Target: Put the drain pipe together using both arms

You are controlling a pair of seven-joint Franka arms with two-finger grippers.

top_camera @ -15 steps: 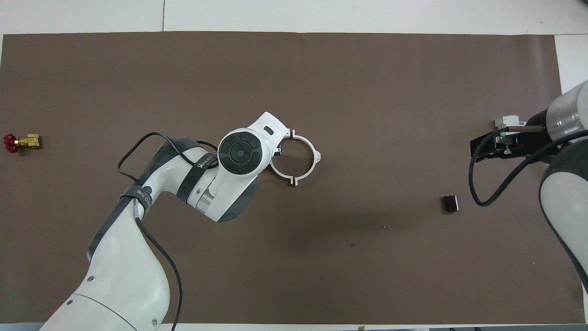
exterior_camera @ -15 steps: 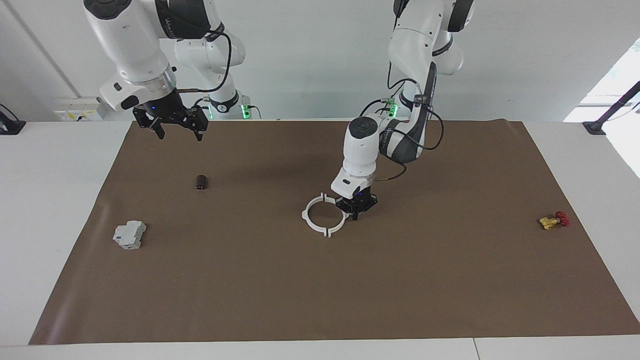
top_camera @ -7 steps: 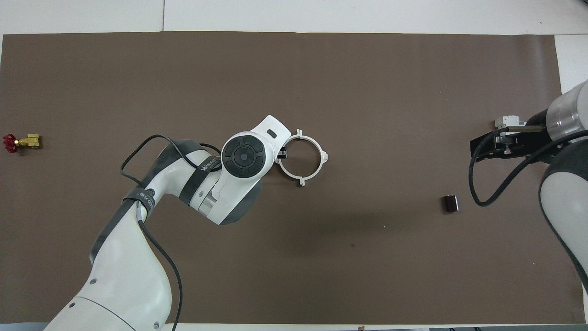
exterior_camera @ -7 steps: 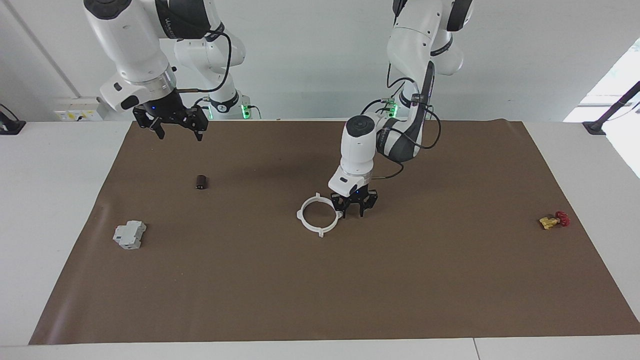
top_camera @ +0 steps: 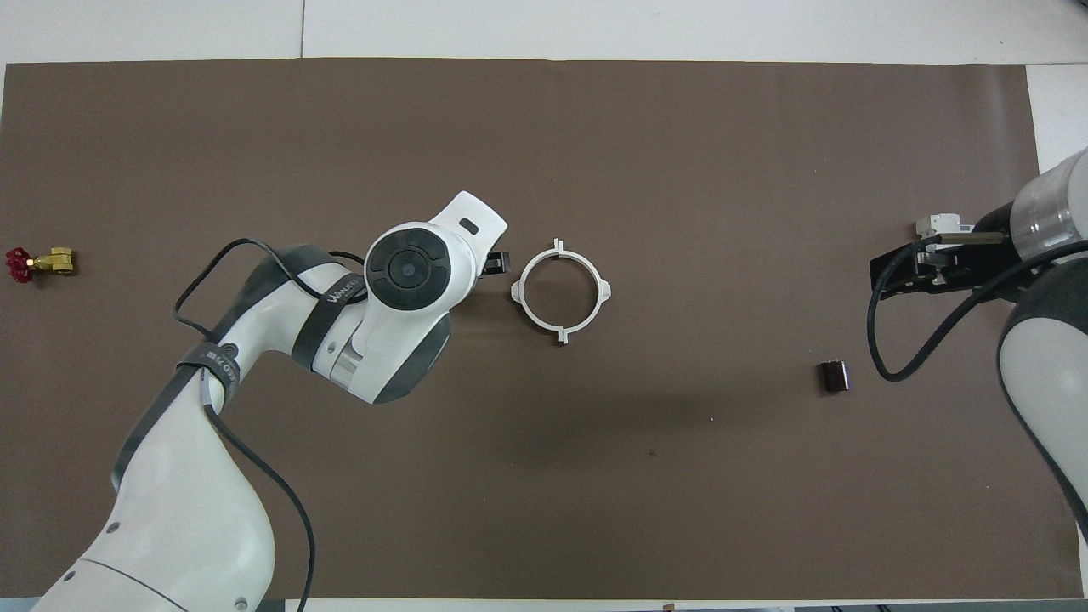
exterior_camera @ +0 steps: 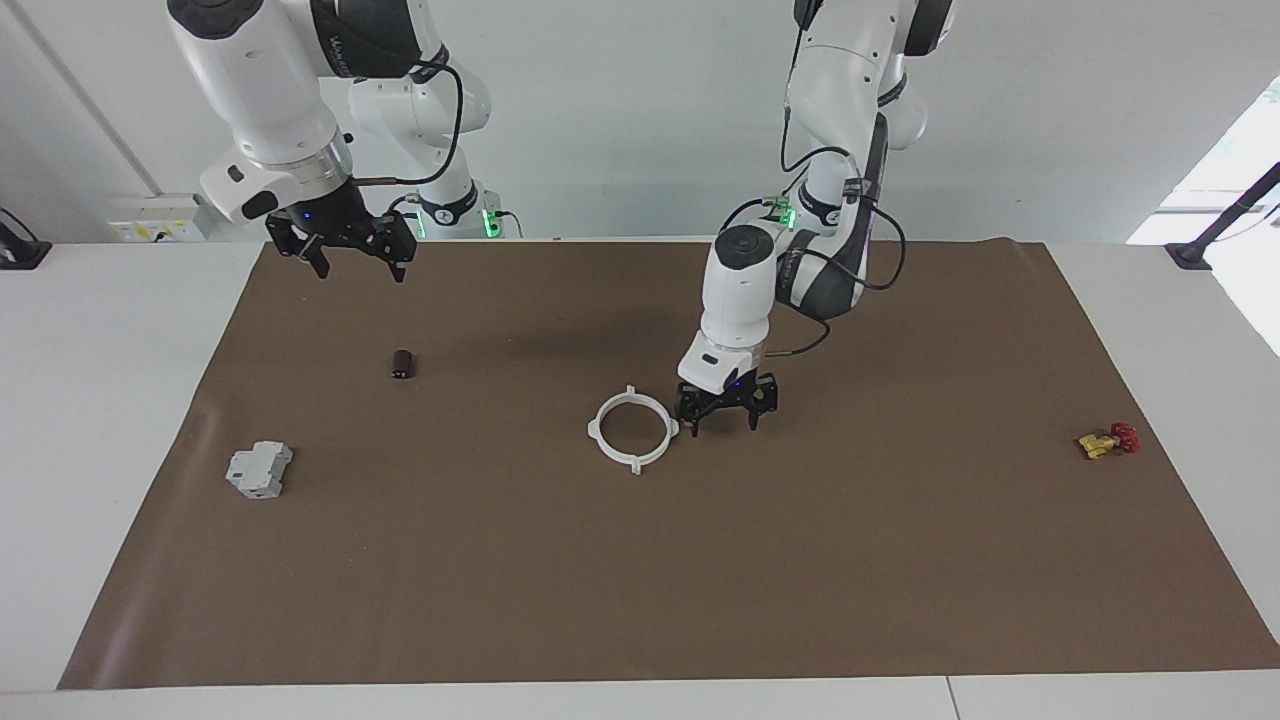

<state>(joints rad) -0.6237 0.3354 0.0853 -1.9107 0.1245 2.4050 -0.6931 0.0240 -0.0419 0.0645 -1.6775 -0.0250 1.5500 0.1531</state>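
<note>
In the facing view the drain pipe (exterior_camera: pixel 632 429) lies flat on the brown mat (exterior_camera: pixel 660 600) near the middle of the table, its two white arcs closed into one ring with four small tabs sticking out. The left gripper (exterior_camera: pixel 727 418) hangs low just beside the ring, toward the left arm's end of the table, fingers spread apart and pointing down, holding nothing and not touching the ring. The right gripper (exterior_camera: pixel 358 260) waits raised over the mat at the right arm's end, its fingers also spread and empty. A small dark cylinder (exterior_camera: pixel 402 364) lies on the mat below it, a grey blocky part (exterior_camera: pixel 258 470) sits farther from the robots at that same end, and a yellow valve with a red handle (exterior_camera: pixel 1108 440) rests well apart at the left arm's end. In the overhead view the ring (top_camera: pixel 561 290) shows whole and clear of the left arm, whose white wrist covers most of the left gripper (top_camera: pixel 495 263) so that only a black tip shows beside the ring. The right gripper (top_camera: pixel 914 270) overlaps the grey blocky part (top_camera: pixel 942 226), the dark cylinder (top_camera: pixel 834 376) lies nearer the robots than it, and the valve (top_camera: pixel 36 263) sits at the mat's edge
</note>
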